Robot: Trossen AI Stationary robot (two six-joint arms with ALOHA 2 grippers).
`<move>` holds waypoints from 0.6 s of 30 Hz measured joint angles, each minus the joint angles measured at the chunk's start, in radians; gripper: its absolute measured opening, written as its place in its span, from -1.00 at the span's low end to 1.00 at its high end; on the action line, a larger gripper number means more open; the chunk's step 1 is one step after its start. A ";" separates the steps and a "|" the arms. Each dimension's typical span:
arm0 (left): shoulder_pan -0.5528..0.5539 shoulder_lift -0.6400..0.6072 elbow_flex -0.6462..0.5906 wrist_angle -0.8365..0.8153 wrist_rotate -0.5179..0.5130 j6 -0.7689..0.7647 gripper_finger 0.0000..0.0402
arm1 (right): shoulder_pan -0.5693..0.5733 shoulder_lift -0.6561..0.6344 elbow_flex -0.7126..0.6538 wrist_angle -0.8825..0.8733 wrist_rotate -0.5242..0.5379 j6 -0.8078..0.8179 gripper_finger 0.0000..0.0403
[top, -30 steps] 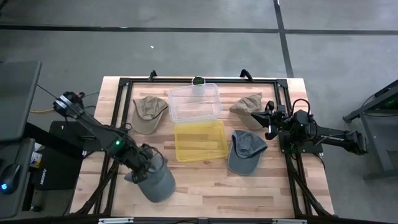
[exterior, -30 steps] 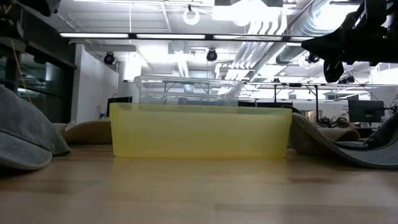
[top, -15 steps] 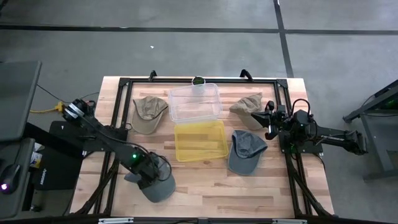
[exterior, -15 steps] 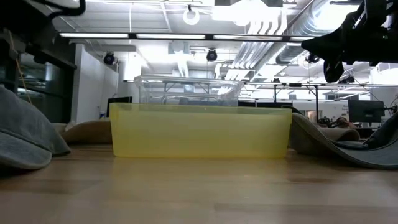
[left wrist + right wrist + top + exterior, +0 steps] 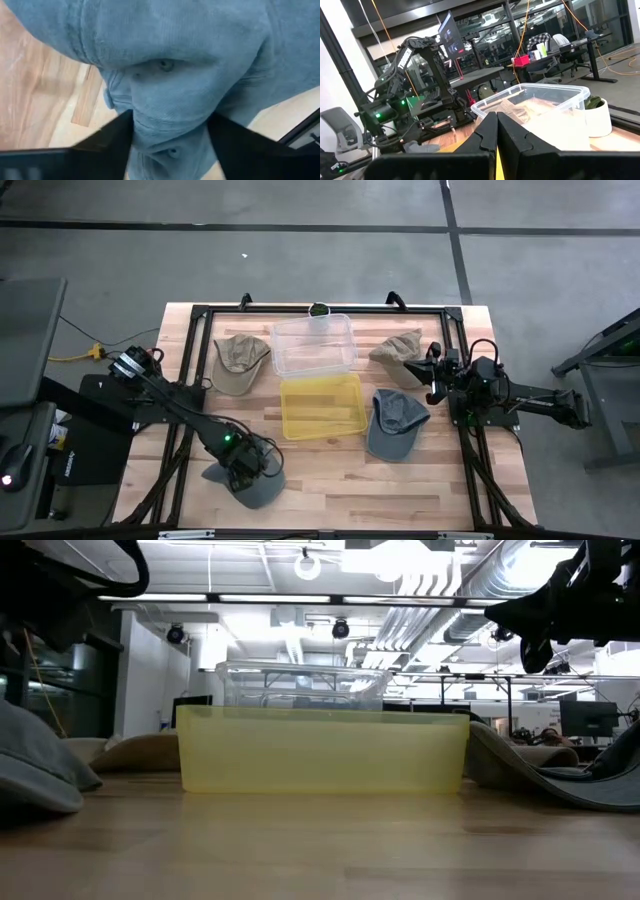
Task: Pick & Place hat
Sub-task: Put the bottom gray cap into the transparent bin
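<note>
four caps lie on the wooden table [image 5: 330,480]: two blue corduroy, two tan. the near-left blue cap [image 5: 256,489] rests soft and crumpled by the table's front edge, with the left gripper [image 5: 243,471] closing on a fold of its fabric. two rectangular plastic bins sit at centre: one yellow bin [image 5: 321,405], one clear bin [image 5: 314,344]. the right gripper [image 5: 432,370] hangs at the right side, fingers together.

Blue-grey hat [image 5: 257,486], yellow bin [image 5: 322,405], clear bin [image 5: 313,344], olive hat [image 5: 238,363]

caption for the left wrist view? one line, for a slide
Left gripper closing on a fold of the blue-grey cap between its two dark fingers above the wooden table.
</note>
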 joint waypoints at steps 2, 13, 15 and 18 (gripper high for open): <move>0.000 0.000 0.000 0.000 0.002 0.000 -0.23 | 0.000 0.000 0.000 0.000 0.000 0.000 -1.00; 0.000 0.000 0.000 -0.010 0.013 -0.017 -0.99 | 0.000 0.000 0.000 0.000 0.000 0.000 -1.00; 0.000 -0.008 0.000 -0.011 0.013 -0.026 -0.99 | 0.000 0.000 0.000 0.000 0.000 0.000 -1.00; 0.000 -0.031 0.000 -0.013 0.013 -0.045 -1.00 | 0.000 0.000 0.000 0.000 0.000 0.000 -1.00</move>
